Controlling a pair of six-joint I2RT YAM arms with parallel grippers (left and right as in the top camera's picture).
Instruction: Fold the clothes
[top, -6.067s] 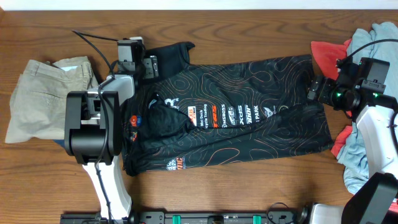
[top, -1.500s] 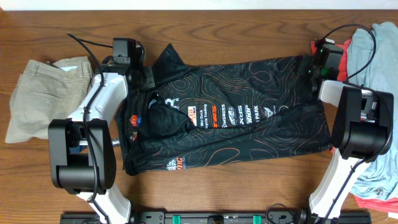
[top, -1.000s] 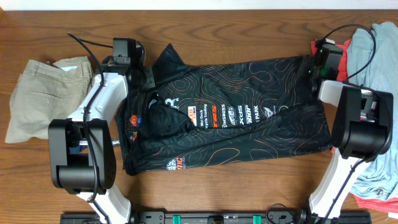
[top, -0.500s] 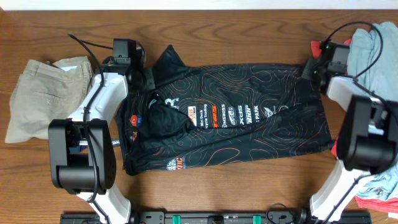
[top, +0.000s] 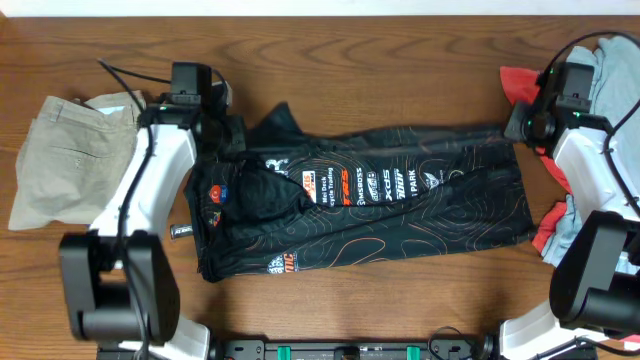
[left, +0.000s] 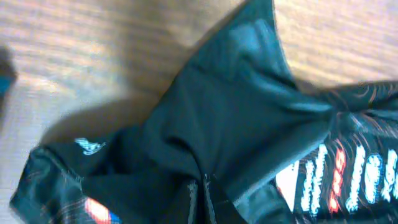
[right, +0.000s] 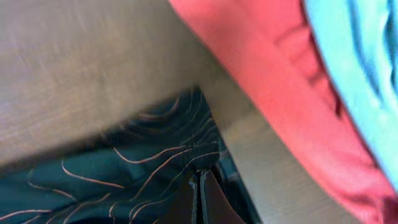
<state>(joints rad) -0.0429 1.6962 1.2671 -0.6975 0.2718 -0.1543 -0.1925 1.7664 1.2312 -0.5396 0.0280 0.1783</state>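
Jersey (top: 370, 200) lies front side up across the middle of the table (top: 380, 40), with the collar end toward the left arm and the hem end toward the right arm. Its far edge is raised off the wood and gathered inward. The near edge rests flat.

The left gripper (top: 224, 136) is pinched together on the fabric at the far shoulder, beside the sleeve. The left wrist view shows the fingertips (left: 198, 194) meeting on black cloth. The right gripper (top: 517, 128) is clamped on the far hem corner. The right wrist view shows that corner bunched at its closed tips.

Progress, as a judgement: the first lengthwise fold has started and is not complete. The far edge must be carried over to the near edge and released. The crosswise folds remain.

Compared with half a second earlier, the far edge sits closer to the logo row, so the visible panel is narrower. Both arms have drawn toward the near side.

Tan trousers (top: 60, 150) lie well apart to the left. A heap of red and blue garments (top: 600, 60) lies just beside the right gripper.
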